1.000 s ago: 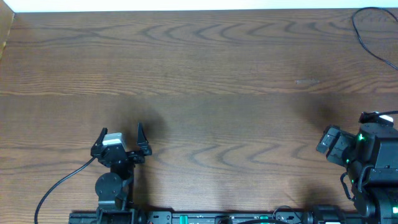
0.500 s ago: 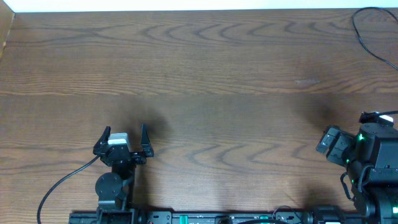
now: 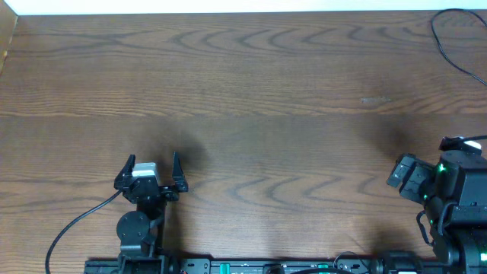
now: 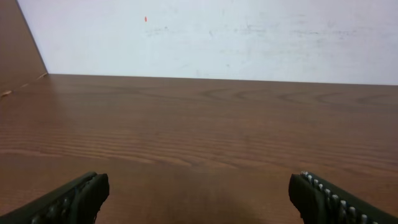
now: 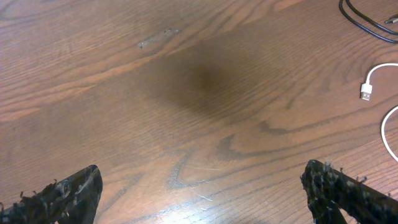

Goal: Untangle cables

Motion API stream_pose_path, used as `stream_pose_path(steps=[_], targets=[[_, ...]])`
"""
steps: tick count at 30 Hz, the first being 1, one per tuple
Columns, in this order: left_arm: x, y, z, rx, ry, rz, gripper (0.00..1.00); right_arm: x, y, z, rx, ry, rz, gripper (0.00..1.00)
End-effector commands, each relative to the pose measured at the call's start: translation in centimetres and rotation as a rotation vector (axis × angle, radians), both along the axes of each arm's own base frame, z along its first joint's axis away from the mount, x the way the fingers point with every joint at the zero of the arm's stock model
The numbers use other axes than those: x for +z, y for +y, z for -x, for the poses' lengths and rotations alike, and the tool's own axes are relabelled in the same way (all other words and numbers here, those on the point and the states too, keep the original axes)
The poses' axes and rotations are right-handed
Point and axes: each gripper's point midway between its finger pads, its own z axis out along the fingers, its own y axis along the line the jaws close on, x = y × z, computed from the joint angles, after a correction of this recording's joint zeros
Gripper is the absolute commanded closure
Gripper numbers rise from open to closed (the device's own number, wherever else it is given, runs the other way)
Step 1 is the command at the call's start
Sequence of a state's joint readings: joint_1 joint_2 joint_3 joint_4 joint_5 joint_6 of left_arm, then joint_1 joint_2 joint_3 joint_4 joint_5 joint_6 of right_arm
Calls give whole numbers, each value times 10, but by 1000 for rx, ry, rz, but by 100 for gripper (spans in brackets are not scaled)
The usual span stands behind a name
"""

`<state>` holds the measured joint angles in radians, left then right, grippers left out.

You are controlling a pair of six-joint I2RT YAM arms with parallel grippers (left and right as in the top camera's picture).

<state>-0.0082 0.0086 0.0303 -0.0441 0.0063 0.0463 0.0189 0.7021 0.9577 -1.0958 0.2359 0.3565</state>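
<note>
White cord (image 5: 380, 93) with a small plug end lies just beside a black cord (image 5: 364, 18), at the far right of the wooden surface (image 3: 251, 99), well right of the right hand (image 5: 205, 193). Both the right hand and the left hand (image 3: 151, 173) stand spread and empty. Reaching well likely means swinging the right hand rightward and taking one cord near its plug. Most of both cords is cut off by the frame, so any tangle cannot be judged.
</note>
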Motion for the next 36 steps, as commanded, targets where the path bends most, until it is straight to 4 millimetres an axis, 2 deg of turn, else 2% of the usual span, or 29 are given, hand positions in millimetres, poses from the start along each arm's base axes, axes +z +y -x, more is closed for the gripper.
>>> stream_pose_path(steps=[1,23,29,32,36], targets=[[-18,0,0,-3,48,-2,2,-2,0,1,-10,0,-5,1],[-18,0,0,-3,48,-2,2,-1,0,1,-10,-1,-5,1],[-18,0,0,-3,47,-2,2,8,-4,9,10,-40,44,1],[-18,0,0,-3,48,-2,2,15,-5,8,17,-100,54,1],[-18,0,0,-3,48,-2,2,23,0,-6,70,-267,85,1]])
